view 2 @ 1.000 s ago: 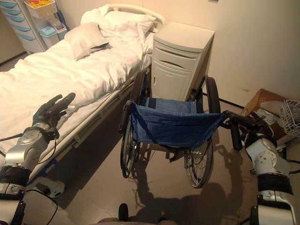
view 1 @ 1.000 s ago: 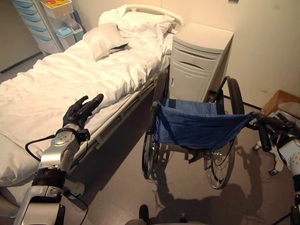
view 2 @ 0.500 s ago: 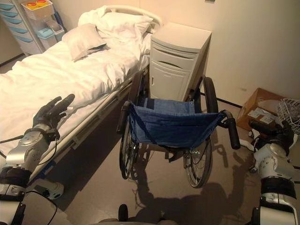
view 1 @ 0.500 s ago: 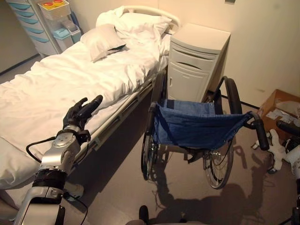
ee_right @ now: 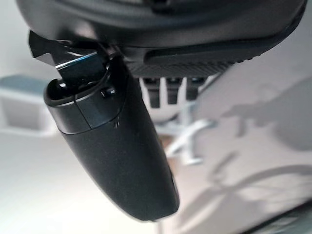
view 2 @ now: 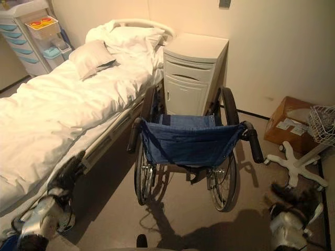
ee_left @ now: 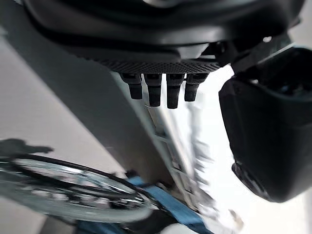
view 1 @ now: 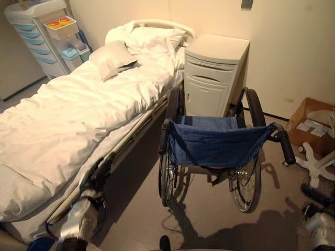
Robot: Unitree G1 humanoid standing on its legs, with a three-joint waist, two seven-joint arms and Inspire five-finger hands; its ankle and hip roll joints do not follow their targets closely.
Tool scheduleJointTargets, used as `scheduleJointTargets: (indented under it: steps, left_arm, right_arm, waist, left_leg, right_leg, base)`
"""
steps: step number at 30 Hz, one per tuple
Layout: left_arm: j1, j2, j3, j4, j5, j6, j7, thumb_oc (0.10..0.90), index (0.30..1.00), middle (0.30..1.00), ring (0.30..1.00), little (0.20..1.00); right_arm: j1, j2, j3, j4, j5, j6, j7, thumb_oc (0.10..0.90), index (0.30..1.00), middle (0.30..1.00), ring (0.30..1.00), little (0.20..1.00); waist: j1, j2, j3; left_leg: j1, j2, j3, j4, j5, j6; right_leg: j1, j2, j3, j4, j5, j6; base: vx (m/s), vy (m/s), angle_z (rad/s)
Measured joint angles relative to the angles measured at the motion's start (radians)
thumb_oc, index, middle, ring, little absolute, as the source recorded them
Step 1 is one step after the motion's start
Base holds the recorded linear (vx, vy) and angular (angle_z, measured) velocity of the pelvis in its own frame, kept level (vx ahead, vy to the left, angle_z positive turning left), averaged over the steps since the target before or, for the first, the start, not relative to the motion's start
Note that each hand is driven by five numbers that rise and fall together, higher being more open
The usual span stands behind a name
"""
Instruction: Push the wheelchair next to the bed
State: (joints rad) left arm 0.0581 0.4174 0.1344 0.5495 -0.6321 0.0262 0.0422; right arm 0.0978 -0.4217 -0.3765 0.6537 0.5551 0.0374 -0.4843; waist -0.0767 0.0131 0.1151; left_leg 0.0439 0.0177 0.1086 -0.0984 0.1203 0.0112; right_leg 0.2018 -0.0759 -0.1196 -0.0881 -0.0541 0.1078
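Both arms have dropped low since a second ago: right hand point(view 2: 293, 201) has let go of the push handle point(view 1: 286, 147), left hand point(view 1: 98, 170) off the bed point(view 1: 63, 120), fingers relaxed, holding nothing; wheelchair point(view 1: 212, 144) parked just beside the bed, task looks done.

Warm, dim indoor light, white bed point(view 1: 63, 120) glaring near blown-out on the left, wheelchair point(view 1: 220, 146) casting a dark shadow toward the near floor, left hand point(view 1: 97, 175) and right hand point(view 2: 293, 201) smeared by motion blur, wrist-view backgrounds soft and streaked
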Motion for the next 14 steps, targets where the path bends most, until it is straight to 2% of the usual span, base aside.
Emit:
scheduleJointTargets:
  steps: [4,6,9,10,13,14]
  left_arm:
    - [0.03,-0.052,0.001,0.239,0.013,-0.056,-0.053,0.8,0.9,0.9,0.9,0.9]
    - [0.053,-0.065,-0.005,0.32,0.054,-0.074,-0.073,0.8,0.9,0.9,0.9,0.9]
    - [0.056,-0.089,-0.033,0.44,0.095,-0.099,-0.1,0.8,0.9,0.9,0.9,0.9]
    - [0.051,-0.098,-0.062,0.513,0.138,-0.096,-0.123,0.8,0.9,0.9,0.9,0.9]
    - [0.055,-0.116,-0.147,0.596,0.247,-0.09,-0.14,0.8,0.9,0.9,0.9,0.9]
    - [0.055,-0.133,-0.152,0.606,0.246,-0.076,-0.14,0.8,0.9,0.9,0.9,0.9]
  right_arm:
    - [0.026,0.063,0.028,0.311,-0.021,0.0,0.129,0.8,0.9,0.9,0.9,0.9]
    - [0.042,0.094,0.094,0.394,-0.052,-0.01,0.206,0.8,0.9,0.9,0.9,0.9]
    - [0.065,0.139,0.194,0.447,-0.104,-0.04,0.322,0.8,0.9,0.9,0.9,0.9]
    - [0.067,0.155,0.253,0.472,-0.135,-0.045,0.383,0.8,0.9,0.9,0.9,0.9]
    - [0.066,0.176,0.396,0.481,-0.256,-0.068,0.501,0.8,0.9,0.9,0.9,0.9]
    - [0.066,0.18,0.44,0.474,-0.302,-0.086,0.542,0.8,0.9,0.9,0.9,0.9]
  waist:
    - [0.013,-0.006,-0.02]
    - [0.01,-0.016,-0.025]
    - [0.01,-0.028,-0.034]
    - [0.008,-0.03,-0.046]
    - [0.008,-0.028,-0.061]
    - [0.009,-0.035,-0.067]
  left_leg:
    - [0.0,0.001,0.0,0.0,-0.001,-0.001]
    - [0.0,0.001,-0.001,0.0,-0.001,-0.001]
    - [0.0,0.002,-0.002,0.0,-0.001,-0.001]
    - [-0.008,0.003,-0.001,0.0,-0.001,-0.001]
    - [-0.016,0.008,0.007,0.0,-0.001,-0.001]
    - [-0.019,0.013,0.013,0.0,-0.001,-0.001]
  right_leg:
    - [0.001,0.001,0.0,0.0,-0.001,-0.002]
    - [-0.001,0.001,0.0,0.0,-0.001,-0.002]
    - [-0.002,0.001,0.0,0.0,-0.005,-0.007]
    - [-0.004,0.002,0.001,0.0,-0.005,-0.007]
    - [-0.02,0.003,0.0,0.004,-0.005,-0.008]
    - [-0.02,0.004,-0.001,0.003,-0.005,-0.008]
  base:
    - [0.0,0.0,0.0]
    - [-0.01,-0.016,0.0]
    - [-0.01,-0.01,0.0]
    - [0.0,0.0,0.0]
    - [0.0,0.0,0.0]
    - [0.0,0.0,0.0]
